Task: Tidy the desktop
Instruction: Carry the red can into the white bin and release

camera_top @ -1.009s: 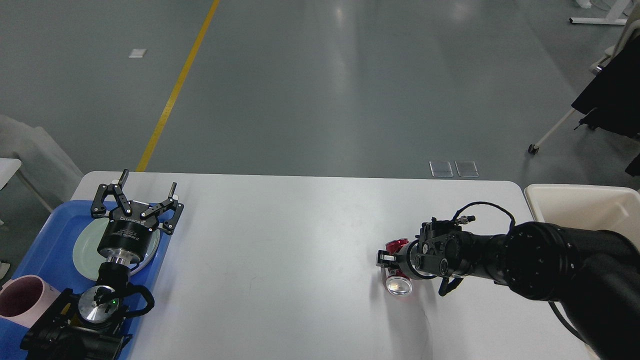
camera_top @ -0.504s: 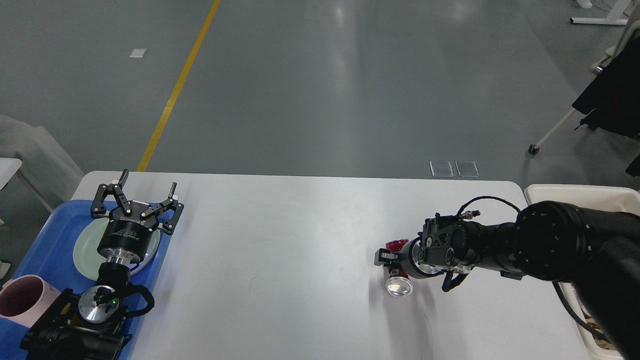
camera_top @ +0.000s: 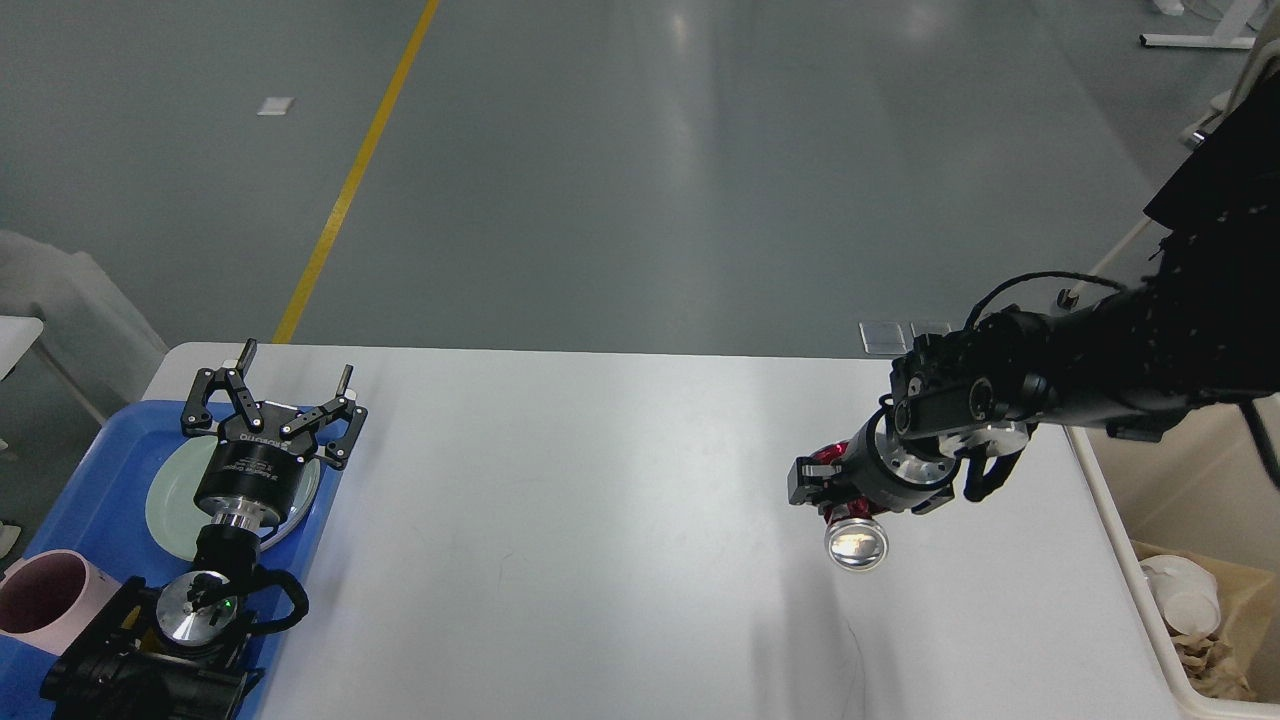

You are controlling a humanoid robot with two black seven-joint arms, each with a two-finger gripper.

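Above the smooth white desktop (camera_top: 600, 520), the right gripper (camera_top: 835, 490) is now lifting the clamped red can (camera_top: 850, 530), while the left gripper (camera_top: 290, 385) is staying spread.

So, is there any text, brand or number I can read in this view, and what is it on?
Left gripper body: white lettering, seen upside down, too small to read for certain.
Red can held in the right gripper: no print readable; mostly its shiny end shows.
Desktop, blue tray, pink cup, cream bin: no text visible.
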